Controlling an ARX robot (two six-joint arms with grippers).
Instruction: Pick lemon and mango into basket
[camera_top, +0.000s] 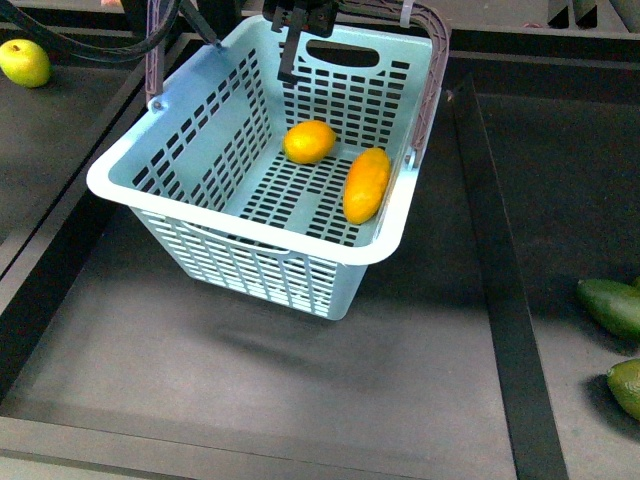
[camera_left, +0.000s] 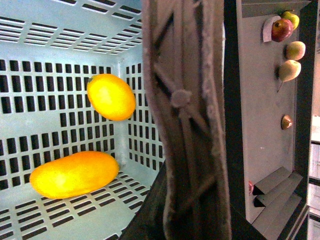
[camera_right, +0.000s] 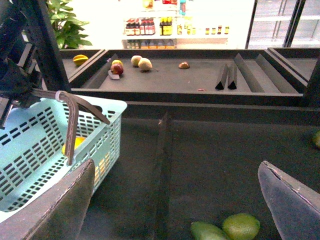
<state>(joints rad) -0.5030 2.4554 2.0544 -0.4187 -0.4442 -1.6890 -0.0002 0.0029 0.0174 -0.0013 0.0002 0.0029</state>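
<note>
Both task items are in place. The lemon (camera_top: 309, 141) lies on the floor of the basket (camera_top: 240, 228), centre of the front view, with the mango (camera_top: 367, 184) just to its right against the wall. Nothing remains to load.

Right tool (camera_right: 175, 200): fingers spread apart, empty. Left tool (camera_top: 305, 25): upper centre above the basket; state cannot be determined.

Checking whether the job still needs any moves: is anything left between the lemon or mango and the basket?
Nothing visible. The lemon and the mango both already lie on the floor of the basket, apart from each other, with no object over them.
</note>
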